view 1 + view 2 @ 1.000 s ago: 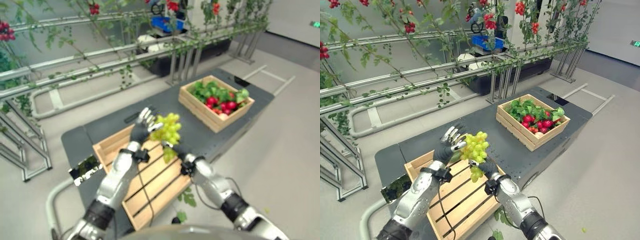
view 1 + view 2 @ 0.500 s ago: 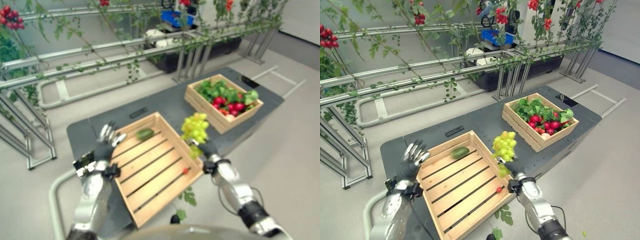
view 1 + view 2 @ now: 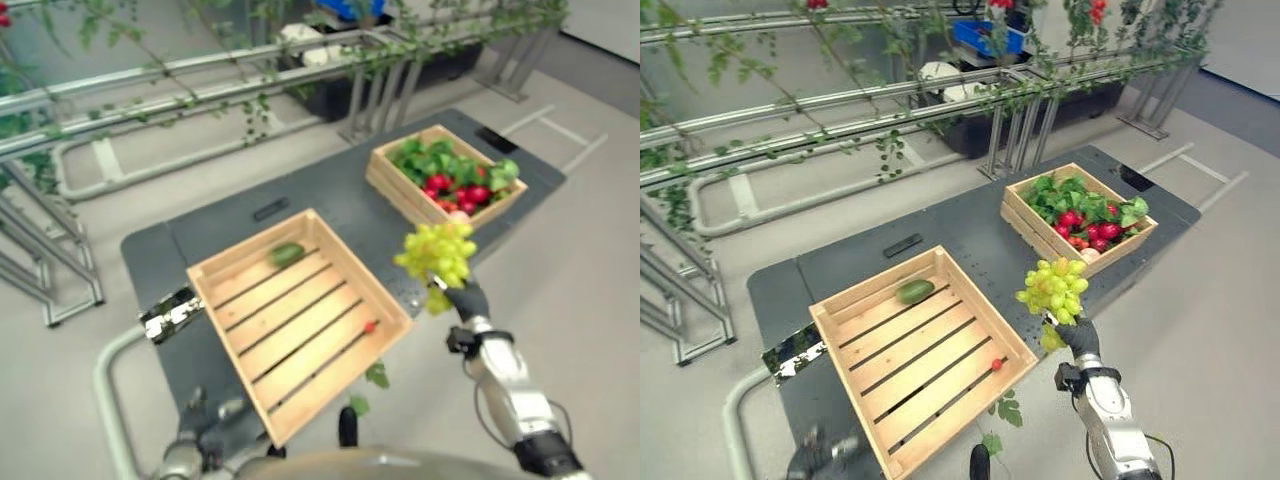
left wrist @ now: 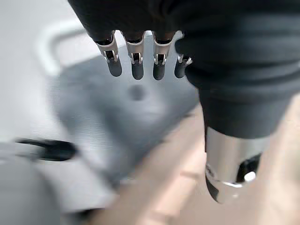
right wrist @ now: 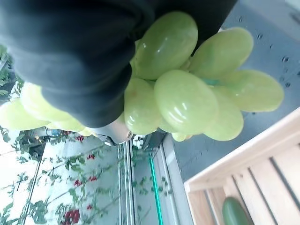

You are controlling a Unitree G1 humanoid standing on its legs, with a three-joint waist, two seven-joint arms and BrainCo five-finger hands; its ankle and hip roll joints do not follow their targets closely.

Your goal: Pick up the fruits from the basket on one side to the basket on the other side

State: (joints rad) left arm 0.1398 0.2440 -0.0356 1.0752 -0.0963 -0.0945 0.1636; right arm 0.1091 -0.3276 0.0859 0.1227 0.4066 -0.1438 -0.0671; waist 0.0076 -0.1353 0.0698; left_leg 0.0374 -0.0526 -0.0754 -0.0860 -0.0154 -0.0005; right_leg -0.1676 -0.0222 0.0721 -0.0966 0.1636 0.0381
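A bunch of green grapes hangs in the air over the dark table's front edge, between the two wooden crates. My right hand is shut on it from below, and the grapes bulge past that hand's dark cover. The near crate holds a green fruit and a small red fruit. The far crate is full of green leaves and red fruits. My left hand is low by the table's near left corner, fingers straight, holding nothing.
A small black bar lies on the table behind the near crate. A shiny card sits at the table's left edge. Metal rails with vines run behind. Green leaves lie on the floor in front.
My right hand carried the grapes from above the near crate to the right, past its edge. My left hand left the grapes and dropped to the lower left. The camera shifted.
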